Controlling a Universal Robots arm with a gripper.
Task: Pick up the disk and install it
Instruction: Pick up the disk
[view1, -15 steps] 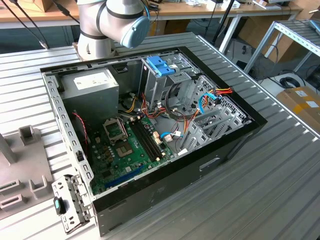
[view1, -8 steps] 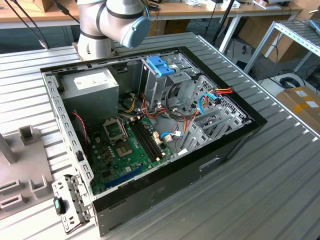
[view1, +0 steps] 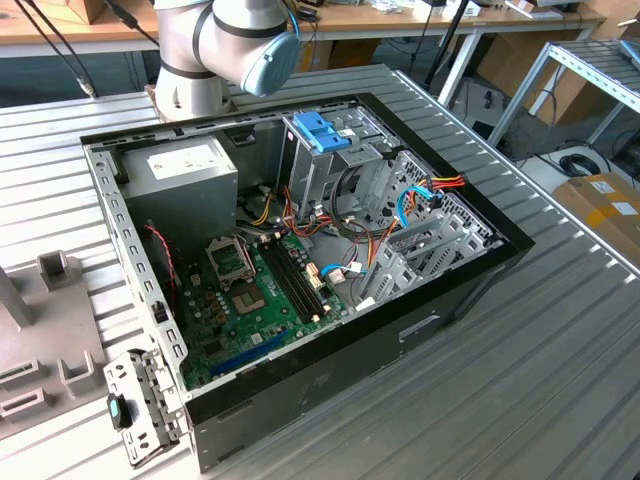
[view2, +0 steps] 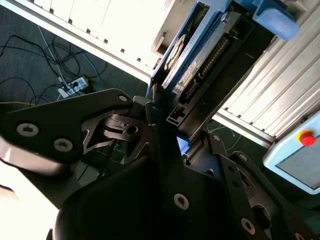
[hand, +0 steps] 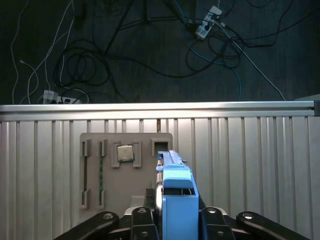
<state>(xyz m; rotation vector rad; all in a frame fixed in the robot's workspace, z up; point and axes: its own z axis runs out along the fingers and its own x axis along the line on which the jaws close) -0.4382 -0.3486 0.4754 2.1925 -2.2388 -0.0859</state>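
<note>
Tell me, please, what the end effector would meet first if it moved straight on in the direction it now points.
Probably the grey fixture tray on the ribbed table, near its empty pocket. The disk clamped in the end effector leads, so it would touch first; the depth is unclear.

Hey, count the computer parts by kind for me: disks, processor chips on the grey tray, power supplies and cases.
Disk: 1
Chip: 1
Power supply: 1
Case: 1
Total: 4
</note>
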